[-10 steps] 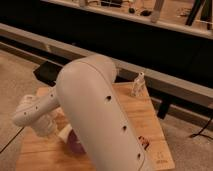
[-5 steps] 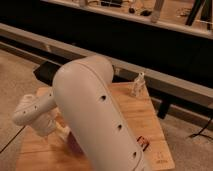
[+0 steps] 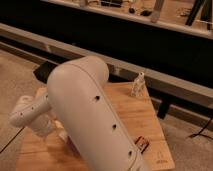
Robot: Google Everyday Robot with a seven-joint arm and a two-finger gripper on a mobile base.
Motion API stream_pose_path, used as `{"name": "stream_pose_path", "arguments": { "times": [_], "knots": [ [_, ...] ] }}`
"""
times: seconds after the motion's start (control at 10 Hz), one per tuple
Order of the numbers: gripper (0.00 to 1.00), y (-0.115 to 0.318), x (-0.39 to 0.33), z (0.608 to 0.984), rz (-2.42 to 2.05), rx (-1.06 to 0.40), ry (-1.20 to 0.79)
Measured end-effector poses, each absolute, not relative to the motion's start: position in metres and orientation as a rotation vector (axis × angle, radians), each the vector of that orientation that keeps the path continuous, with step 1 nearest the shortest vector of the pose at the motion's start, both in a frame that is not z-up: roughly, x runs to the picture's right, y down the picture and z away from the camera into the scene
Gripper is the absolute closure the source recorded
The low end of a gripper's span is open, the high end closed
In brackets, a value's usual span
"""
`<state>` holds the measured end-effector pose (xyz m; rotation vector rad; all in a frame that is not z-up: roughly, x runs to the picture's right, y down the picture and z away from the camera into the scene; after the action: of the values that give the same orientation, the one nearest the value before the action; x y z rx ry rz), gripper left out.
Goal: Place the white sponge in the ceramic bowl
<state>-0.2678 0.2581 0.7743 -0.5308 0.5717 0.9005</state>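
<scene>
Camera view: jaws open & low over table (image 3: pixel 137 116), mostly behind arm (image 3: pixel 85 107).

Arm (image 3: pixel 95 115): the main link is a large capsule-shaped shell, smooth and glossy off-white, with a domed upper end. A row of small dark recessed holes runs down its side.

Wrist housing (image 3: pixel 30 112): a smaller rounded shell in the same off-white, with a few similar dark holes. The joint section beneath it is greyer and in shadow.

Gripper (image 3: pixel 61 135): low at left, just below the wrist housing. Only a pale tip shows past the main link.
</scene>
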Motion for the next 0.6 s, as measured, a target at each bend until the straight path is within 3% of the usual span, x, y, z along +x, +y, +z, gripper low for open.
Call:
{"name": "stream_pose_path", "arguments": {
  "times": [0.6],
  "knots": [
    [0.2, 0.245, -0.248, 0.787, 0.973, -0.522, 0.606]
  ]
}}
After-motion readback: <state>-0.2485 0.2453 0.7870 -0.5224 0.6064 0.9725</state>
